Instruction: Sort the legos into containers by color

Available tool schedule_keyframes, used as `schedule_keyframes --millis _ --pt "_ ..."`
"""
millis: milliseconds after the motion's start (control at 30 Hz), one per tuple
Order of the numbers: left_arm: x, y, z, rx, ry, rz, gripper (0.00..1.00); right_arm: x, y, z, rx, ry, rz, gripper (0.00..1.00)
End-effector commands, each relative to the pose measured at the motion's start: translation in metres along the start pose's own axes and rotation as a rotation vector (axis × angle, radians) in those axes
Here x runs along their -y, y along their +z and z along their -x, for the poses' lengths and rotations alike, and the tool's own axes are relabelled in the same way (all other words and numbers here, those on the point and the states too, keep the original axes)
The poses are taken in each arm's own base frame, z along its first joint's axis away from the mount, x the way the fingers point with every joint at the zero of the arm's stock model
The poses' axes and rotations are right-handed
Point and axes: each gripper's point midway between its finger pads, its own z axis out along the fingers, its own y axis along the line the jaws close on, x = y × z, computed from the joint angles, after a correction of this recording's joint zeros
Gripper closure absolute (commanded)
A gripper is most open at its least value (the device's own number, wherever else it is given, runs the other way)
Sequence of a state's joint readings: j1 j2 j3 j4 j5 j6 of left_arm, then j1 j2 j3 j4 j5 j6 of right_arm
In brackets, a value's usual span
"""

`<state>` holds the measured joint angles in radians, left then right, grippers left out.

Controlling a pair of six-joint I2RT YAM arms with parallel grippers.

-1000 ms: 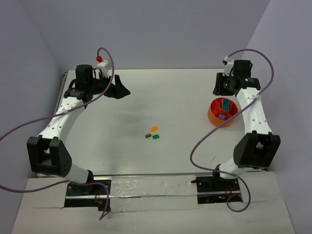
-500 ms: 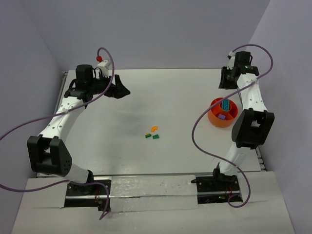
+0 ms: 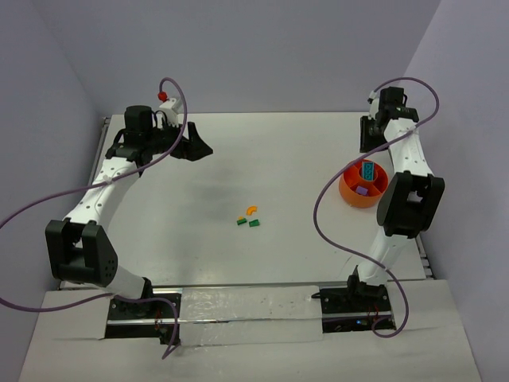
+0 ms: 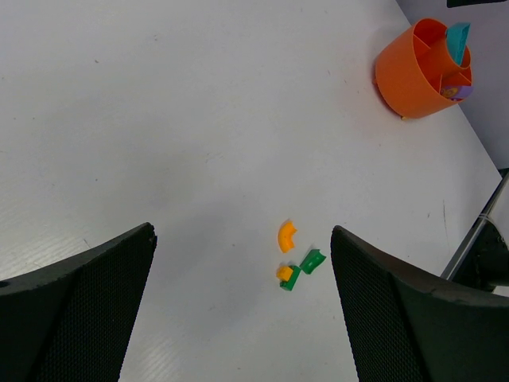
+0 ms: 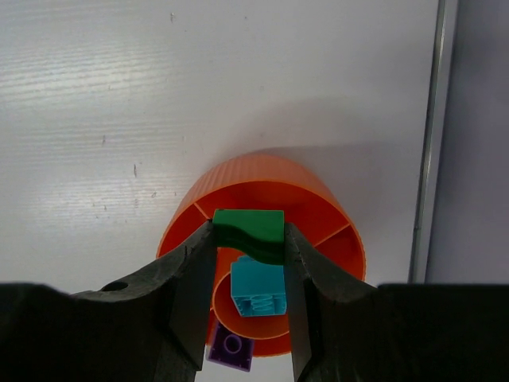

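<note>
Right gripper point(image 5: 248, 231) clamps one green brick point(image 5: 248, 221) over the orange bowl point(image 5: 238, 183) by the table point(image 3: 302, 151) edge at 3 o'clock; left gripper point(image 4: 242, 231) gapes wide; three loose legos point(image 3: 255, 224) lie centrally, open room all round.

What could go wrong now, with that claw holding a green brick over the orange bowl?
The right gripper holds the green brick close to the teal brick in the middle pocket. Dropped here, it might mix colours or bounce off a divider. The orange bowl also sits near the edge of the table, so a bump from the fingers could shove it.
</note>
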<state>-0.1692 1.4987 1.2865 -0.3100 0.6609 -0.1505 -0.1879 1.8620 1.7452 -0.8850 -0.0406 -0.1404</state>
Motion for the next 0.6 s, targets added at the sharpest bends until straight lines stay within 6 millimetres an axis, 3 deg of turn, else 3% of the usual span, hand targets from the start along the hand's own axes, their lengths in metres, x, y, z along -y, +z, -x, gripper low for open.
schedule_keyframes --millis 0,567 --pt "0.006 -0.001 0.017 0.043 0.04 -0.017 0.03 0.007 0.003 0.006 -0.007 -0.031 -0.021 0.74" --pt "0.005 0.0 0.013 0.038 0.034 -0.017 0.04 0.01 0.017 -0.007 -0.075 -0.062 -0.017 0.7"
